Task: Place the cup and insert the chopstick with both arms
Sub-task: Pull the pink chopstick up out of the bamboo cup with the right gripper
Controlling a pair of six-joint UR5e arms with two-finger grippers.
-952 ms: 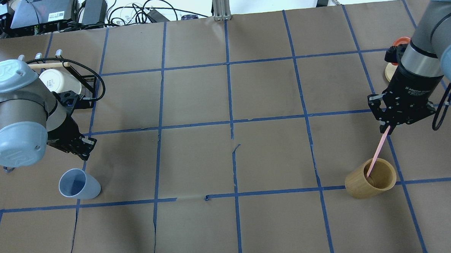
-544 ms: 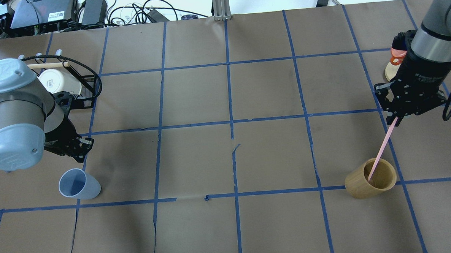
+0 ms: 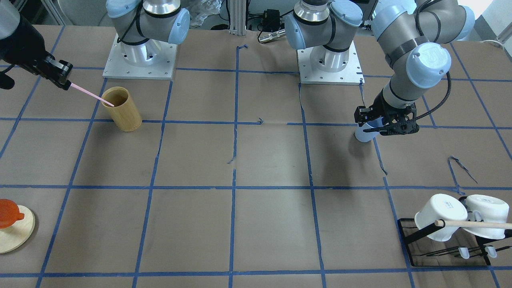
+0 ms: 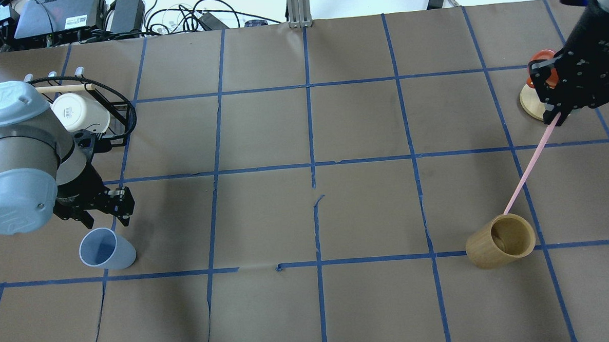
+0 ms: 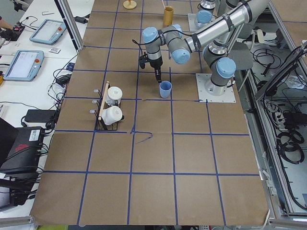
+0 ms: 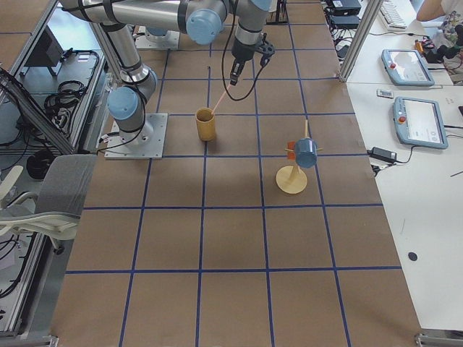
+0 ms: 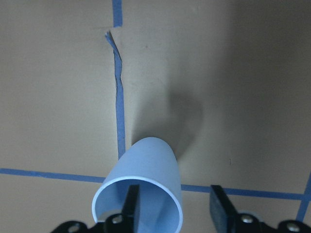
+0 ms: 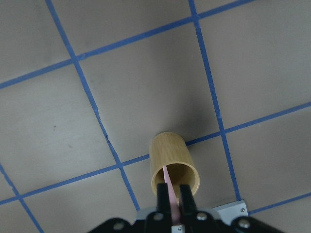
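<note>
The light blue cup [image 4: 106, 250] stands upright on the table's left side; it also shows in the front view [image 3: 363, 135] and the left wrist view [image 7: 146, 179]. My left gripper [image 4: 106, 218] is open just above its rim. One finger [image 7: 130, 204] is over the cup's mouth and the other is outside its wall. My right gripper [image 4: 558, 116] is shut on the top end of the pink chopstick [image 4: 528, 169]. The chopstick slants down, and its lower tip is at the rim of the tan bamboo cylinder [image 4: 498, 245], as the right wrist view [image 8: 171, 187] also shows.
A black rack [image 4: 112, 115] with white mugs [image 3: 440, 216] and a wooden rod [image 3: 476, 225] stands at the far left. A round wooden stand with an orange piece [image 3: 12, 228] is at the far right, beside my right wrist.
My right gripper has risen and moved away from the robot with the chopstick, pulling its tip from deep in the bamboo cylinder up to the rim. My left gripper has risen a little and is just above the blue cup's rim.
</note>
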